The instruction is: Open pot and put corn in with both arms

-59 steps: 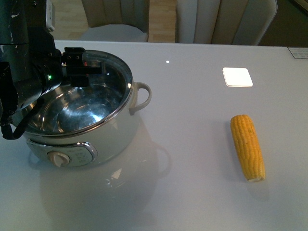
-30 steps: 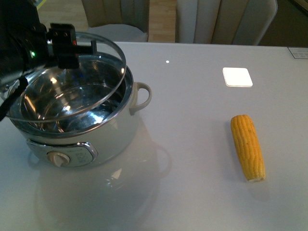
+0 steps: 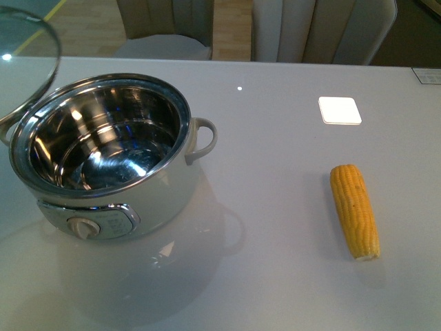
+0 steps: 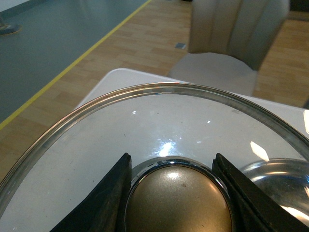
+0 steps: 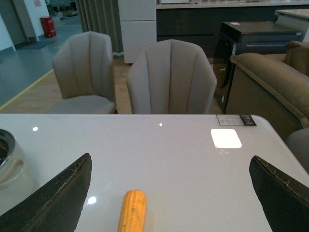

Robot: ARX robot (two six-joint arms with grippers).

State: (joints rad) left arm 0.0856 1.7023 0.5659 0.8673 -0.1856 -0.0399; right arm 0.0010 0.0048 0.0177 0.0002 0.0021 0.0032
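Note:
The pale-white pot [image 3: 103,155] stands open at the table's left, its steel inside empty, dial panel facing me. Its edge also shows in the right wrist view [image 5: 12,164]. The glass lid [image 3: 31,62] hangs tilted at the far left, off the pot, partly out of frame. In the left wrist view my left gripper [image 4: 176,193] is shut on the lid's knob [image 4: 178,203], with the glass lid [image 4: 96,140] spread around it. The yellow corn [image 3: 354,209] lies on the table at the right. My right gripper [image 5: 171,193] is open, short of the corn [image 5: 132,211], on its near side.
A white square patch [image 3: 340,109] lies on the white table [image 3: 275,276] behind the corn. Padded chairs [image 3: 324,27] stand along the far edge. A small label [image 3: 426,74] sits at the far right corner.
The left arm has lifted the lid off the pot and carried it up and to the left, almost out of the front view. The pot now stands uncovered. The corn has not moved.

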